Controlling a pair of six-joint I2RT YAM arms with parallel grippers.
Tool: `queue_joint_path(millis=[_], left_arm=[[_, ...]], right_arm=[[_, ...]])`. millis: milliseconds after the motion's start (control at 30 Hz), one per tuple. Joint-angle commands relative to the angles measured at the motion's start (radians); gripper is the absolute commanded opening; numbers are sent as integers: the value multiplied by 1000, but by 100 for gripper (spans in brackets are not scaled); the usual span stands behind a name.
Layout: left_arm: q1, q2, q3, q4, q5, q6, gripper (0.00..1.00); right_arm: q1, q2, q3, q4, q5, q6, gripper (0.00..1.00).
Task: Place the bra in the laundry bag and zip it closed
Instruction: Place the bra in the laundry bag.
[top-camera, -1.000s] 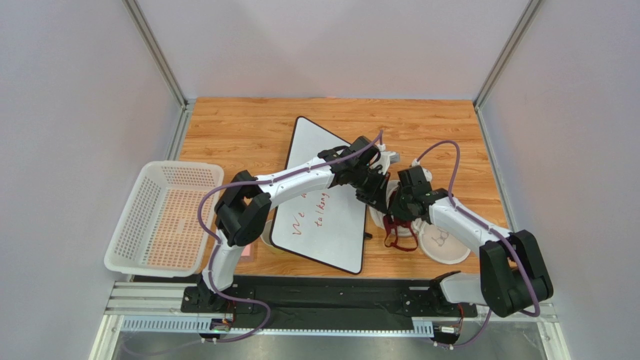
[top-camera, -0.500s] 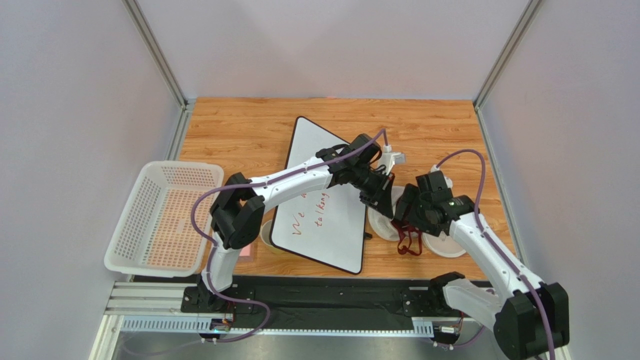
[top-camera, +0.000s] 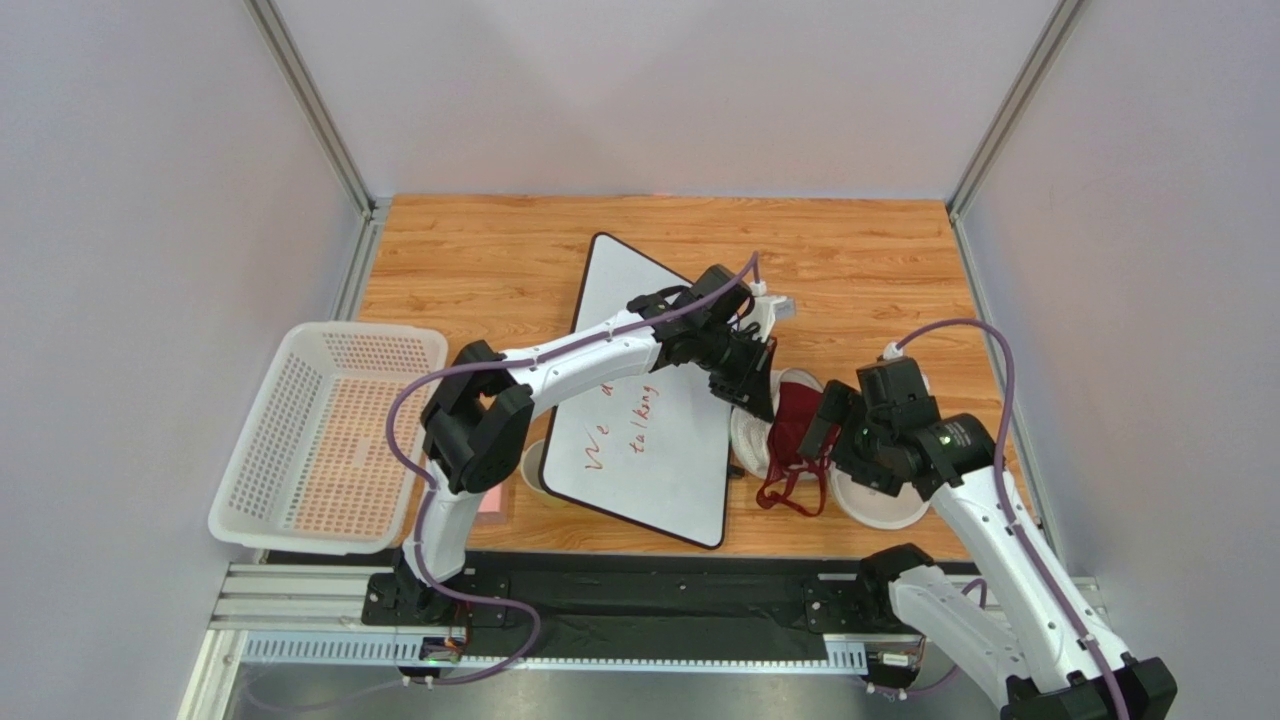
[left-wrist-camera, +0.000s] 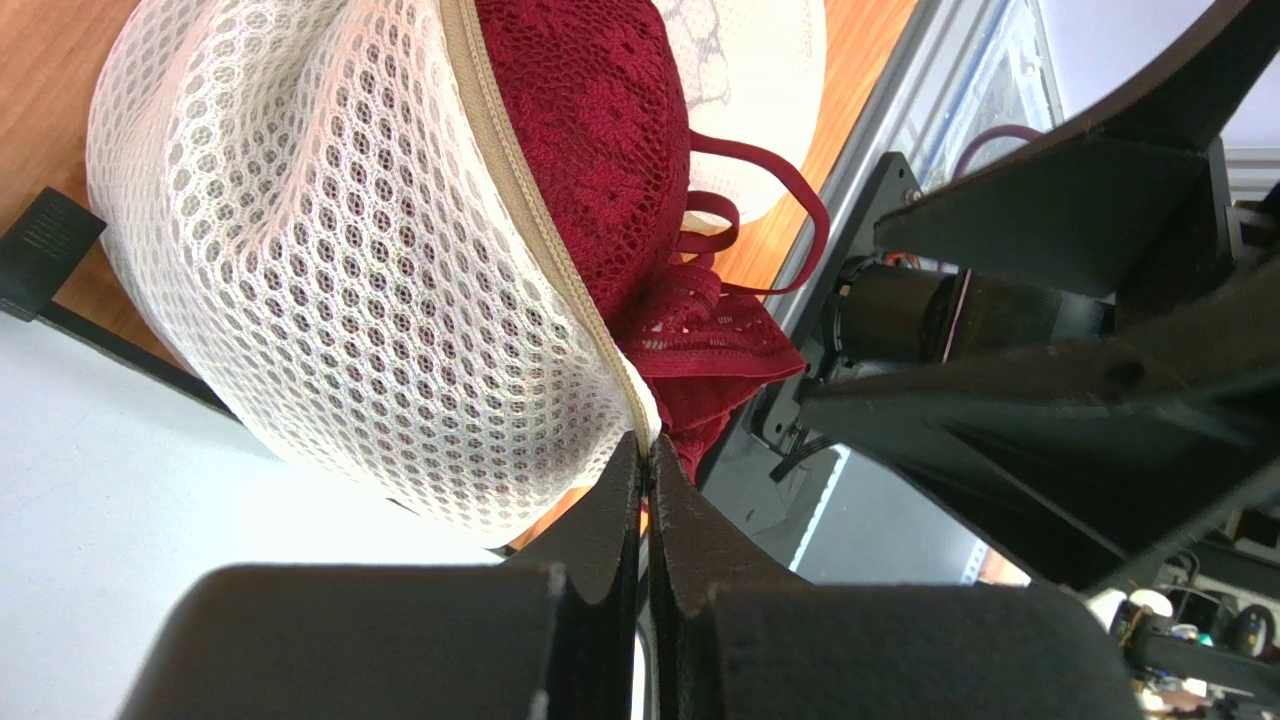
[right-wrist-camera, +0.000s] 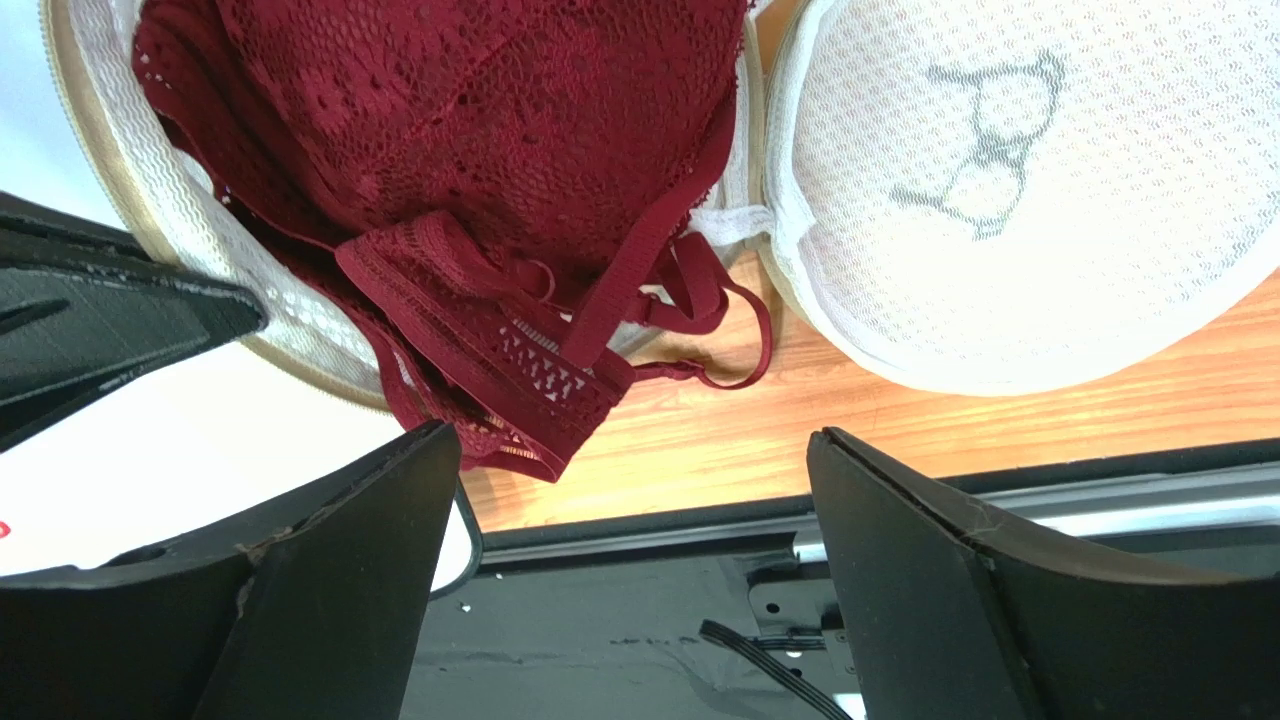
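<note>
Maroon lace fills most of the right wrist view: the bra (right-wrist-camera: 496, 135) sits cups-down in the mouth of the white mesh laundry bag (left-wrist-camera: 346, 255). Its band and thin straps spill over the near rim onto the wooden table (top-camera: 496, 255). The right gripper (right-wrist-camera: 631, 450) hangs just above that loose end with its fingers spread wide, holding nothing.

Beside the bag, touching it on the right, the round zippered lid (right-wrist-camera: 992, 180) lies flat on the table. The left gripper (left-wrist-camera: 646, 450) is clenched on the bag's rim, pinching the beige zipper tape and keeping the mouth open.

The step in hand looks like tucking in what hangs out. It would probably go best if the right gripper takes the band and straps together, low near the rim, and pushes them down onto the cups. Every strand needs to clear the zipper track (a trapped strap would likely jam the slider). The left gripper's pinch should hold firm so the soft mesh does not fold.

The lid carries a small grey outline of a bra. Farther back, under the left arm, lies a whiteboard (top-camera: 646, 435) with red handwriting. It seems to read "We" and "talking", but it is too small to be sure. A white perforated plastic basket (top-camera: 323, 435) sits well apart at the left.
</note>
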Motion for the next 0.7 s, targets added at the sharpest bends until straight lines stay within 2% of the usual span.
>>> queue_joint_path(millis=[0, 67, 200, 333, 433, 533, 667], left_arm=[[-3, -1, 5, 31, -6, 14, 0], [-3, 2, 10, 34, 2, 12, 0], [-4, 7, 11, 39, 9, 6, 0], [-4, 4, 10, 42, 12, -2, 0], [-4, 2, 8, 42, 14, -3, 0], [-4, 1, 5, 43, 15, -6, 0], [-7, -2, 0, 45, 15, -9, 0]], right_arm=[[10, -83, -23, 34, -132, -1, 91], [40, -116, -66, 71, -166, 27, 91], [161, -190, -172, 203, -97, 141, 84], [362, -216, -299, 307, 99, 215, 77], [470, -152, -348, 373, 234, 264, 78], [551, -94, -379, 428, 389, 303, 80], [567, -77, -440, 502, 460, 333, 77]])
